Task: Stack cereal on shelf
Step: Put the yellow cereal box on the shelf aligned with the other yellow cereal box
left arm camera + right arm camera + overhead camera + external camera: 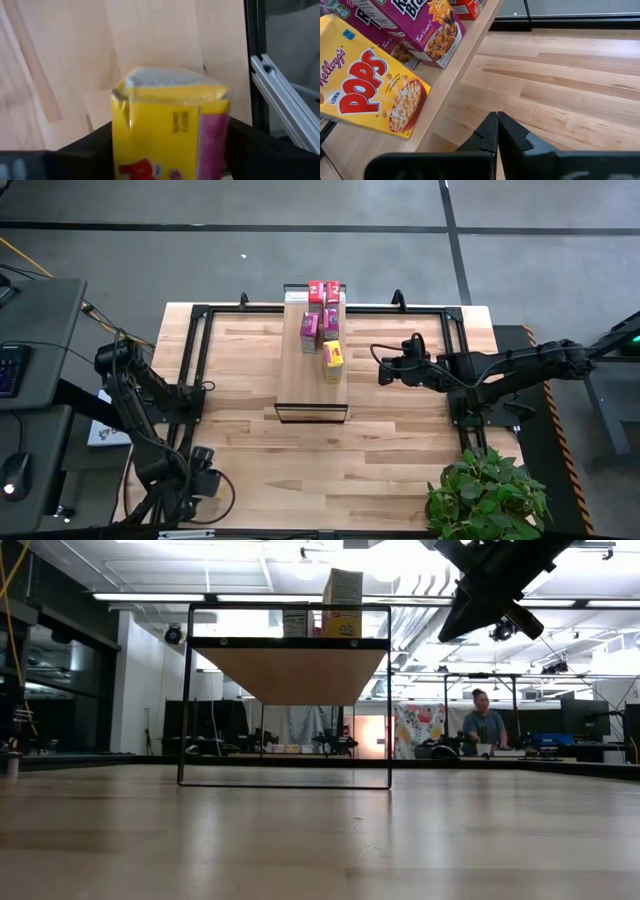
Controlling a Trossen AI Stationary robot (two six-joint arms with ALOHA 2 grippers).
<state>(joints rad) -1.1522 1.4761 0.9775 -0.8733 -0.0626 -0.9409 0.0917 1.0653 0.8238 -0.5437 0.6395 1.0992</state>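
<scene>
The shelf (310, 385) stands mid-table, and several cereal boxes rest on its wood top. Two red ones (323, 290) are at the far end, two pink ones (320, 325) sit in the middle, and a yellow one (332, 360) is nearest. My left gripper (203, 478) is near the table's front left corner and points down. It is closing on another yellow cereal box (165, 130), which the arm hides in the high view. My right gripper (380, 370) hangs shut just right of the shelf, holding nothing (497, 120). My left gripper has the yellow box between its two fingers, one finger (82, 152) on one side and the other (252, 150) on the opposite, pink-printed side (212, 145). The fingers come from above, pointing down. The box's free end (165, 77) faces the tabletop; whether it touches the table I cannot tell.
A dark frame rail (280, 90) runs along the table's edge beside the yellow box at my left gripper. A potted plant (488, 500) stands at the front right corner. A person (485, 725) sits in the room beyond the table.
</scene>
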